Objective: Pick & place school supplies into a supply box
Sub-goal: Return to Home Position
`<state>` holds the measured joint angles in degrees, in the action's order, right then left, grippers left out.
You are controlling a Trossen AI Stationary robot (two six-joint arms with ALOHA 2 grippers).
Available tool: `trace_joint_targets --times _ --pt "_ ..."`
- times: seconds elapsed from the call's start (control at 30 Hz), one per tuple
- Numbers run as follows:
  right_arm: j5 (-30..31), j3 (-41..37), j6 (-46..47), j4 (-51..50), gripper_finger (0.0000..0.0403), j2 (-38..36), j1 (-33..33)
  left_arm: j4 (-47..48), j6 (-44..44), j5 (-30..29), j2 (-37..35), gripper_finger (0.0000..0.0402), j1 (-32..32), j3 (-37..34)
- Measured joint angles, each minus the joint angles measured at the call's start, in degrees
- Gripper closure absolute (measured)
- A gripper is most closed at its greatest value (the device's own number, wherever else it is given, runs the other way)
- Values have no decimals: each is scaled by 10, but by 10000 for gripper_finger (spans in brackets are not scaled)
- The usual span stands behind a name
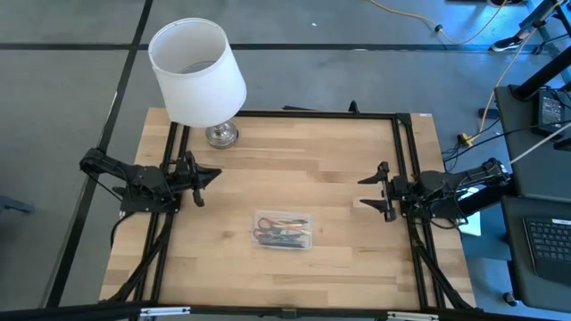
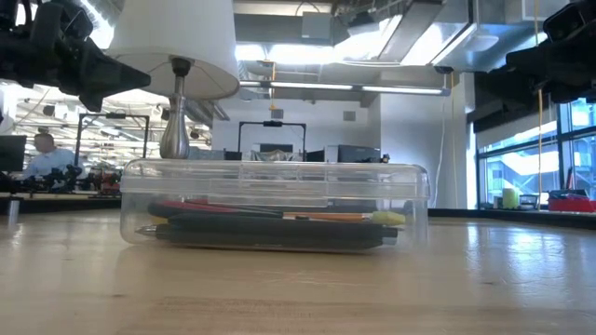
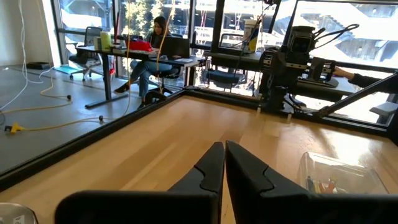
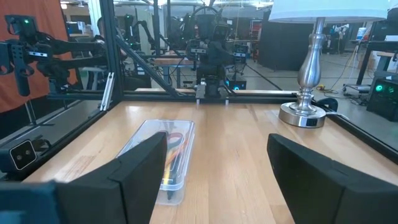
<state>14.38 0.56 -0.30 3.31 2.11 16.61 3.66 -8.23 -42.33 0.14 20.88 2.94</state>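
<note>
As the high view shows, my left claw (image 1: 210, 175) hangs at the table's (image 1: 312, 143) left edge and my right claw (image 1: 362, 193) at its right edge, while the clear supply box (image 1: 284, 230) lies flat on the wood between them, well apart from both and toward the side opposite the white-shaded lamp (image 1: 196, 67). At low view, the box's lid sits down on its base, with pens and pencils (image 2: 270, 233) lying lengthwise inside. Left wrist view: my left fingers (image 3: 208, 168) are pressed together tip to tip; right wrist view: my right fingers (image 4: 143, 168) stand wide apart, the box ahead on the table.
</note>
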Motion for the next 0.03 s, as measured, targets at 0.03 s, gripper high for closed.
trace_joint_targets --times 0.03 --pt "0 0 0 0 121 0 0 0 0 0 0 391 0 0"
